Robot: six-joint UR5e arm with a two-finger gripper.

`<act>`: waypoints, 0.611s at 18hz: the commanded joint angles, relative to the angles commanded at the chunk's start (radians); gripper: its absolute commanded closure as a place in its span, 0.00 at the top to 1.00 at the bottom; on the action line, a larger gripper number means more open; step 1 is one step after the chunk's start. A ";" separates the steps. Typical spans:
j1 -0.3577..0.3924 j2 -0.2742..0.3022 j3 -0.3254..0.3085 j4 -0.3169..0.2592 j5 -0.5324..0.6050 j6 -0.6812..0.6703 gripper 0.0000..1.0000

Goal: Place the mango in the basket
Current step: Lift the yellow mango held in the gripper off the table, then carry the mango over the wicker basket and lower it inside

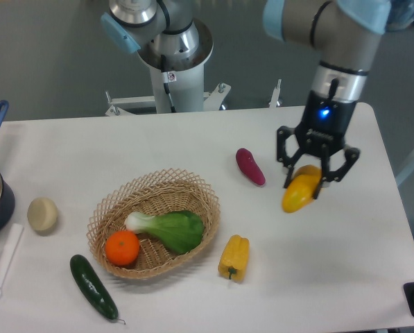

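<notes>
Mango, smooth oval yellow fruit with orange blush point(300, 192), is sitting clamped between the fingers of the black two-finger gripper point(309, 182), right of the purple eggplant point(250, 166), well apart from the tan woven wicker basket point(207, 201) holding orange point(122, 248) and bok choy point(168, 229).

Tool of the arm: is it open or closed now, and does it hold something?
Tool: closed on the mango, holding it above the table, to the right of the basket.
</notes>
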 joint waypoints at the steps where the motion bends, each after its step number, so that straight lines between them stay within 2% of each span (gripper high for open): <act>1: -0.025 -0.015 -0.002 0.005 0.017 -0.028 0.25; 3: -0.078 -0.026 -0.012 0.006 0.072 -0.065 0.25; 4: -0.115 -0.028 -0.041 0.008 0.113 -0.072 0.25; 7: -0.172 -0.023 -0.093 0.028 0.131 -0.072 0.25; 11: -0.250 -0.012 -0.201 0.032 0.143 -0.068 0.25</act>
